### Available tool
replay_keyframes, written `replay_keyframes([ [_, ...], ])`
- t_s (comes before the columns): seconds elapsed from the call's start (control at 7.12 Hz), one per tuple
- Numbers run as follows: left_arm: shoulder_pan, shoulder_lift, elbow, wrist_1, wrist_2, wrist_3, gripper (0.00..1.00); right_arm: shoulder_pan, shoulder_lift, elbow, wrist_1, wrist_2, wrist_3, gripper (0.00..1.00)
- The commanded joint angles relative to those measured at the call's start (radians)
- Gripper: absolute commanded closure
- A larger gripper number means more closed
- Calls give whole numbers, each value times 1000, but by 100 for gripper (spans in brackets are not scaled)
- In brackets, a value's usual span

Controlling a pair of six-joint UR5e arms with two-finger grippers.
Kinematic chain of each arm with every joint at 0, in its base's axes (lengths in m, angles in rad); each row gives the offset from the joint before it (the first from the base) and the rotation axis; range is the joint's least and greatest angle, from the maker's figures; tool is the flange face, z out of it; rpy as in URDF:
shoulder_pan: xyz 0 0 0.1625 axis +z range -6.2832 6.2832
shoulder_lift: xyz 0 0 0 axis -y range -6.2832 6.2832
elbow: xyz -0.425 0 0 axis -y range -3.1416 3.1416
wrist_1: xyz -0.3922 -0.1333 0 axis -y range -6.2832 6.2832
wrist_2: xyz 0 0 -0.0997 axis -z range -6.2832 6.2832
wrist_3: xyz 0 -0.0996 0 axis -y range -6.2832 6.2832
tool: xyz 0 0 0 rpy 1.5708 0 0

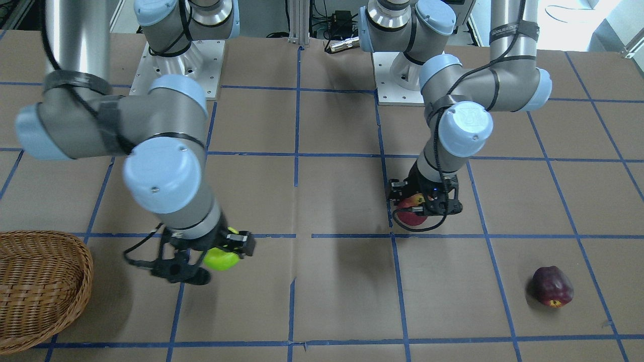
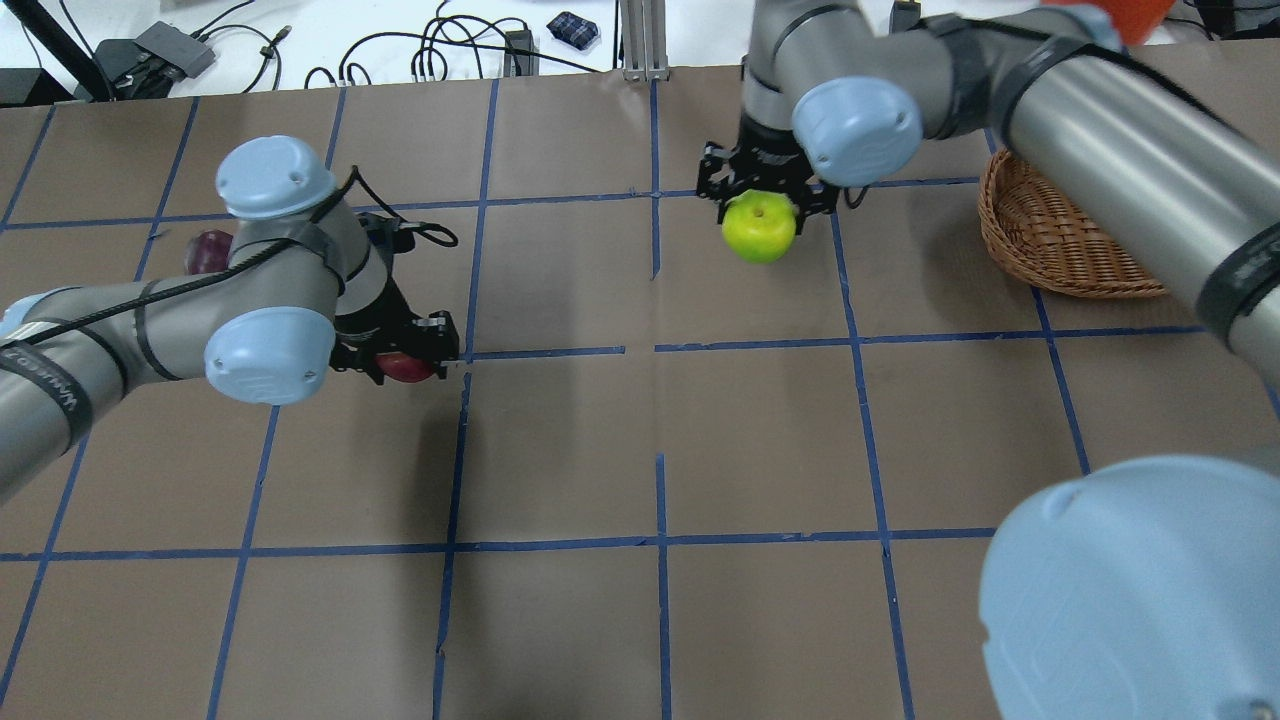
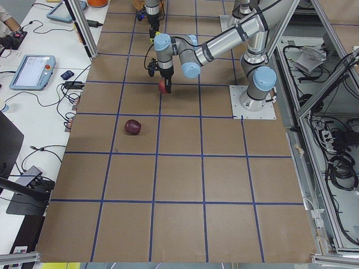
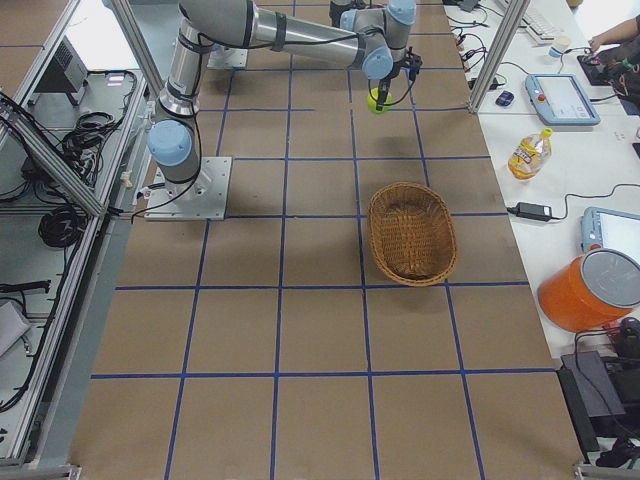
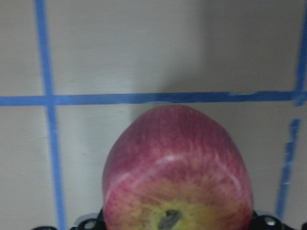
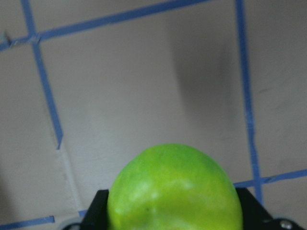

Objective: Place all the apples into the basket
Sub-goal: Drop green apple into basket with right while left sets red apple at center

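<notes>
My right gripper (image 1: pixel 224 254) is shut on the lime green apple (image 1: pixel 220 259) and holds it above the table, a tile away from the wicker basket (image 1: pixel 75 261). The green apple also shows in the overhead view (image 2: pixel 760 230) and fills the bottom of the right wrist view (image 6: pixel 175 191). My left gripper (image 1: pixel 415 210) is shut on the red apple (image 1: pixel 408 217), low over the table. The red apple also shows in the left wrist view (image 5: pixel 177 177). The dark maroon apple (image 1: pixel 552 286) lies on the table beyond the left arm, away from both grippers.
The basket (image 2: pixel 1060 240) stands at the table's far right edge, partly behind my right arm in the overhead view. The maroon apple (image 2: pixel 205 250) is partly hidden by my left arm there. Blue tape lines grid the brown table. Tablets, a bottle and cables lie on side benches.
</notes>
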Motion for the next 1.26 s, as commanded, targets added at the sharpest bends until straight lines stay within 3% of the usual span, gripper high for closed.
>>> replay_keyframes([
  [0.0,-232,-60,106,17,-38,-191,78,-253,-6,-129,170,-6,-258,100],
  [0.14,-286,-117,157,17,-64,-202,78,-338,4,-132,149,-14,-329,100],
  [0.42,-321,-181,224,63,-66,-191,76,-467,77,-138,-17,-162,-584,100],
  [0.7,-363,-250,243,64,-60,-176,76,-532,160,-143,-131,-181,-703,100],
  [0.84,-373,-284,246,83,-60,-187,67,-542,189,-141,-176,-186,-731,100],
  [0.98,-382,-309,246,109,-60,-196,53,-562,207,-129,-178,-186,-722,100],
  [1.12,-387,-317,246,120,-63,-208,1,-567,217,-127,-175,-202,-724,100],
])
